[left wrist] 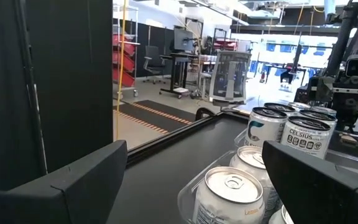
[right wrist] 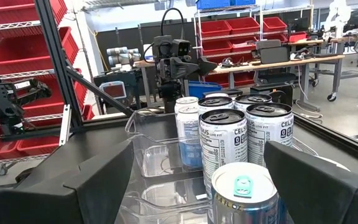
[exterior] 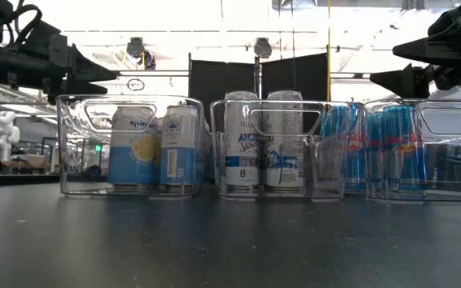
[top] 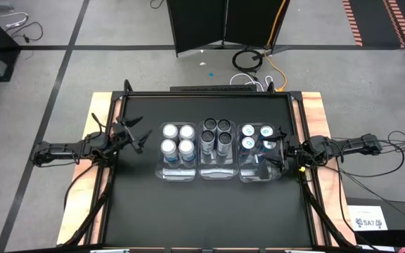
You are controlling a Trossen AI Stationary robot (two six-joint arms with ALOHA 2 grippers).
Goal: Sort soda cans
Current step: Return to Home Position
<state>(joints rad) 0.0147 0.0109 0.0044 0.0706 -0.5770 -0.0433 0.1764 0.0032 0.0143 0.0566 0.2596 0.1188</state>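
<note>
- Your left gripper (top: pixel 138 135) hangs just left of the left clear bin (top: pixel 177 175), its fingers spread and holding nothing.
- Your right gripper (top: pixel 280 149) is at the outer edge of the right bin (top: pixel 259 177), likewise spread and empty.
- Four light blue cans (top: pixel 186 147) stand in the left clear bin, four Celsius cans (top: pixel 223 137) in the center bin (top: pixel 216 173), and four Red Bull cans (top: pixel 248 143) in the right bin.

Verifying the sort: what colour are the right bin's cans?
Blue with silver panels and red marks; the cans show best in the low view.

Blown-out ceiling glare behind backlit clear bins (exterior: pixel 78 160), dim tabletop (exterior: pixel 214 240).
</note>
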